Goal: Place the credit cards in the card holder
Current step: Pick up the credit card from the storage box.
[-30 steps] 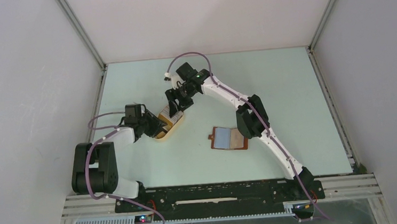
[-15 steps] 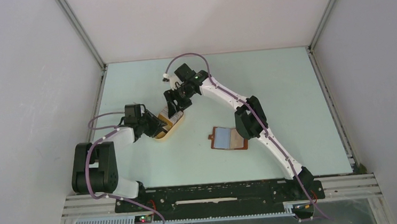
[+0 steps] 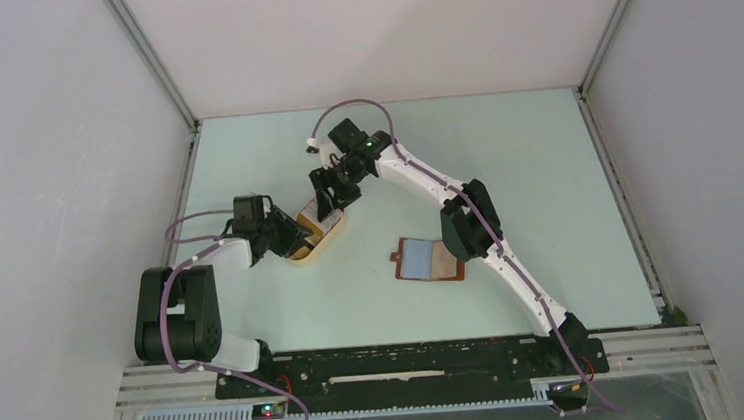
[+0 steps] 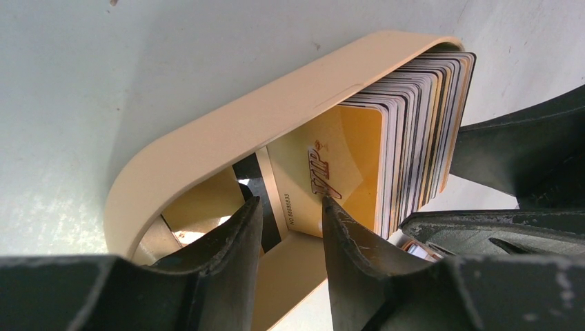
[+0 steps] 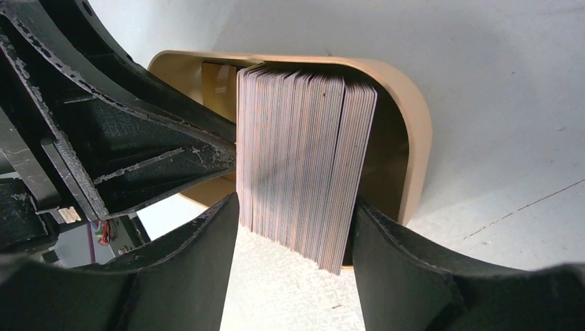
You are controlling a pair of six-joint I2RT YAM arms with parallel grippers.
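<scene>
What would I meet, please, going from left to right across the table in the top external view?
left tool → tan tray → card holder

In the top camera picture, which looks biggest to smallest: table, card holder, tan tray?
Table largest. Then card holder and tan tray: they look about alike, and the tray is partly covered, so no ranking.

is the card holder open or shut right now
Open: the card holder lies spread flat on the table, its bluish-grey inside facing up and its strap tab sticking out at its left edge.
</scene>
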